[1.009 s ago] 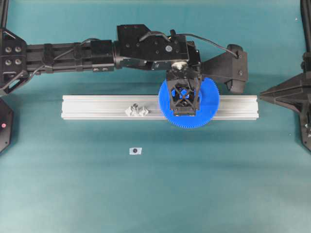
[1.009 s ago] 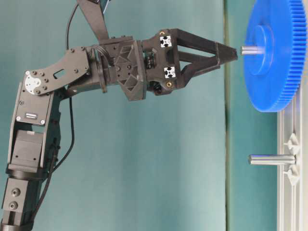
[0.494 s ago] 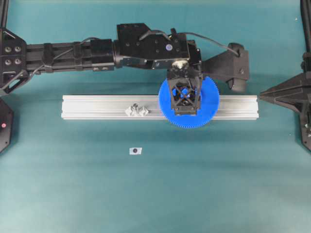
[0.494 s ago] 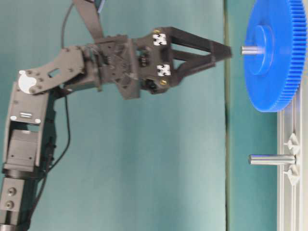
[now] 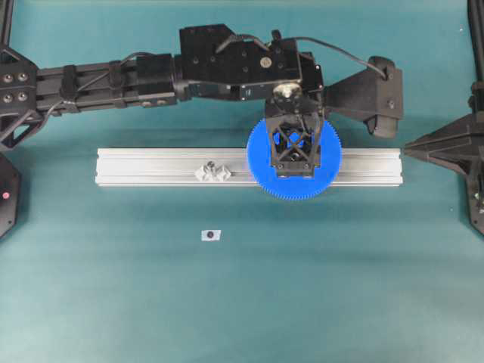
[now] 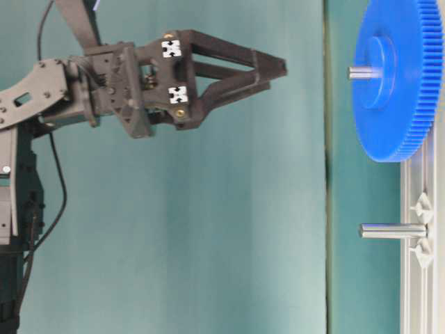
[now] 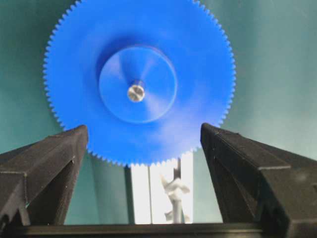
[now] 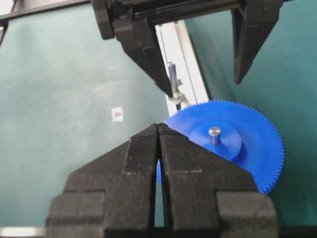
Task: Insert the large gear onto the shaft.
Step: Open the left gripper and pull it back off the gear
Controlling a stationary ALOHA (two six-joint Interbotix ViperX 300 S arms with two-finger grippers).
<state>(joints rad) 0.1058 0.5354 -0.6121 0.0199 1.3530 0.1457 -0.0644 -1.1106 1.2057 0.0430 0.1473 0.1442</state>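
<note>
A: What is hidden?
B: From overhead, the gear's [image 5: 327, 172] hub is covered by the left gripper [image 7: 143, 144], spread wide and empty. The right gripper [image 8: 158, 130] is closed.
A: And the gear?
B: Blue, toothed, seated on the rail [image 5: 151, 167], a shaft [image 7: 135, 92] through its hub.

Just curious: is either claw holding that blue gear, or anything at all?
No. The left gripper is open, off the gear; the right gripper is shut on nothing.
</note>
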